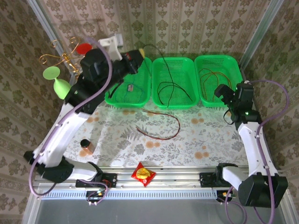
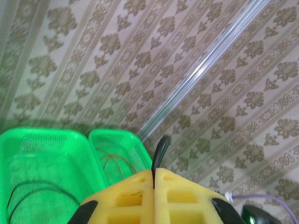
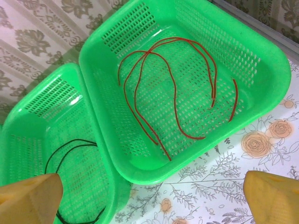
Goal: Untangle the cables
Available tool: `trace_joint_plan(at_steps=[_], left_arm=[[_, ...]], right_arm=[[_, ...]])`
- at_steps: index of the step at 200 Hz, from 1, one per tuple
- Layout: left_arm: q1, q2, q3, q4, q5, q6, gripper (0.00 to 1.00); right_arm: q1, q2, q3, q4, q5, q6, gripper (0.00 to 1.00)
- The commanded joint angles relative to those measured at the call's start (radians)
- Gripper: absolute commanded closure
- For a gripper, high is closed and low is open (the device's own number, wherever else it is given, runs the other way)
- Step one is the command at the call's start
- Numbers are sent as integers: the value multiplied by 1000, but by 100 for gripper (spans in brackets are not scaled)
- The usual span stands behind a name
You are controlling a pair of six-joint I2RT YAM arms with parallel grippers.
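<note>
My left hand clamped on the black cable, right hand wide open.
Left sits high, its cable trailing down into the middle basket. Right hovers above the right basket, where the red cable lies; 1 more cable on the table. Packet print too small to read.

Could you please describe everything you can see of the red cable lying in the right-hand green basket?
The red cable is a very thin, flexible wire that looks plastic-coated. It lies slack in several long loops that cross one another on the perforated floor of the right-hand green basket, with one stretch running up against the side wall. Whether it is one wire or several is hard to tell. Only the basket touches it; the right gripper hovers near the basket's edge, jaws open and clear of it.
</note>
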Motion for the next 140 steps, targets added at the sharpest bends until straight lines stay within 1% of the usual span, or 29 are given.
trace_joint_plan(at_steps=[1, 32, 59, 71, 78, 91, 127, 140], left_arm=[[-3, 123, 165, 37, 20, 83, 100], [21, 347, 431, -8, 29, 92, 100], [33, 570, 735, -129, 38, 120, 100], [43, 646, 823, -175, 32, 133, 100], [50, 672, 836, -185, 24, 138, 100], [67, 696, 810, -184, 14, 145, 100], [85, 724, 616, -183, -49, 186, 100], [83, 757, 581, -217, -68, 211, 100]], right_arm=[[-2, -41, -22, -22, -25, 16, 0], [-1, -88, -42, -37, -32, 17, 0], [-2, -119, -37, -63, -38, 7, 0], [-3, -132, -32, -71, -41, -2, 0], [-2, -142, -28, -81, -39, -11, 0], [-3, -157, -21, -97, -39, -29, 0], [-3, -209, -25, -123, -34, -48, 0], [-2, -226, -30, -125, -29, -43, 0]])
